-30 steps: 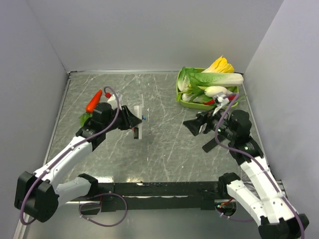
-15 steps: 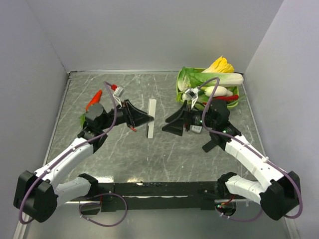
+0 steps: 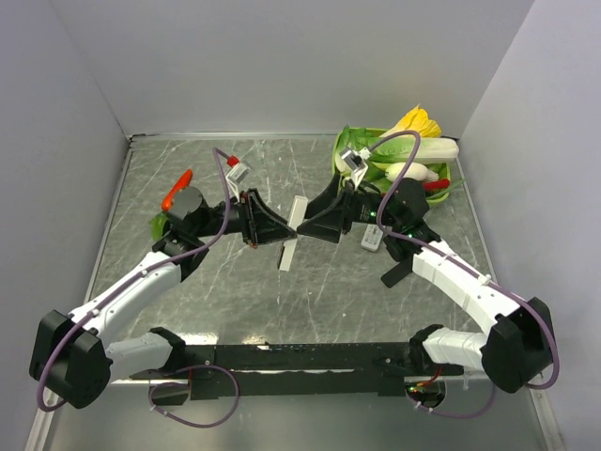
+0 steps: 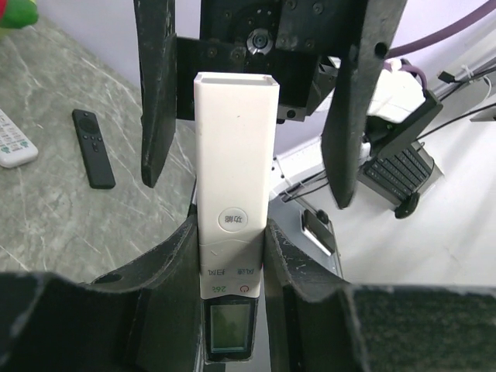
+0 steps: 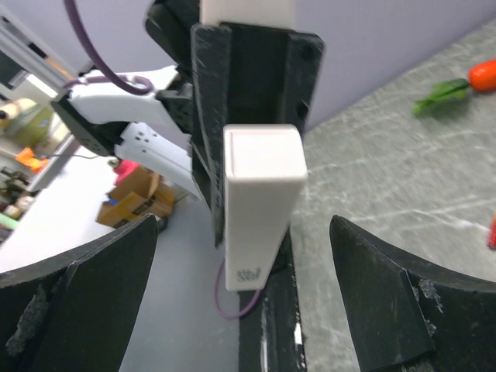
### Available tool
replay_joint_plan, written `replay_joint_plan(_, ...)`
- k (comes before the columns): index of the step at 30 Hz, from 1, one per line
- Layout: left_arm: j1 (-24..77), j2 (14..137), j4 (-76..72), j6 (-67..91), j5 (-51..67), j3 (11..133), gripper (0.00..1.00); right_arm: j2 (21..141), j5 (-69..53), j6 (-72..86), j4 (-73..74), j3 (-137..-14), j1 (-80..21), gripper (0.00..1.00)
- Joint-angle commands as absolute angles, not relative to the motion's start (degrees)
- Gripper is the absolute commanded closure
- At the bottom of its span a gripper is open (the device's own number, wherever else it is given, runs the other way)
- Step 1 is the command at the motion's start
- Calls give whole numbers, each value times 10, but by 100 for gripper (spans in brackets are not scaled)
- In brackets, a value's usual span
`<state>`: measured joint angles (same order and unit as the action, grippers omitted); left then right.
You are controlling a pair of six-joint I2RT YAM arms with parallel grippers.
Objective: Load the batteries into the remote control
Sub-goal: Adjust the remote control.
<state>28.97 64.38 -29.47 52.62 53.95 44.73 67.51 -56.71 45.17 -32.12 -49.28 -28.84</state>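
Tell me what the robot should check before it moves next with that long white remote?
1. Slim white bar-shaped remote clamped in left gripper: ok.
2. Right gripper open: ok, jaws wide.
3. Remote's free end between right fingers, gaps on both sides: ok.
4. Remote lifted off the grey marbled table: ok.
5. Small red-orange batteries in sight: cannot tell.

Remote control (image 5: 263,178) inside spread right pincer (image 5: 240,229)
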Motion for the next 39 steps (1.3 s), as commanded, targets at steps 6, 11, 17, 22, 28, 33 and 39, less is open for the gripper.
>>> replay_joint_plan(6, 299, 650, -272, 483, 588, 485, 83, 697, -567, 507, -429, -516, -311, 25)
replay_joint_plan(11, 299, 639, -193, 426, 559, 497, 63, 688, -538, 506, -388, -513, -309, 77)
replay_joint_plan(17, 301, 602, -116, 360, 423, 498, 11, 654, -407, 513, -226, -513, -310, 100)
replay_joint_plan(22, 315, 544, -105, 343, 264, 465, 1, 620, -236, 566, -48, -533, -312, 100)
replay_joint_plan(28, 373, 517, -99, 296, 129, 434, 1, 593, -124, 679, 77, -547, -312, 100)
replay_joint_plan(33, 416, 527, -130, 270, 94, 411, 1, 592, -115, 746, 81, -539, -312, 100)
replay_joint_plan(39, 467, 553, -150, 244, 63, 404, 1, 584, -104, 787, 69, -526, -313, 100)
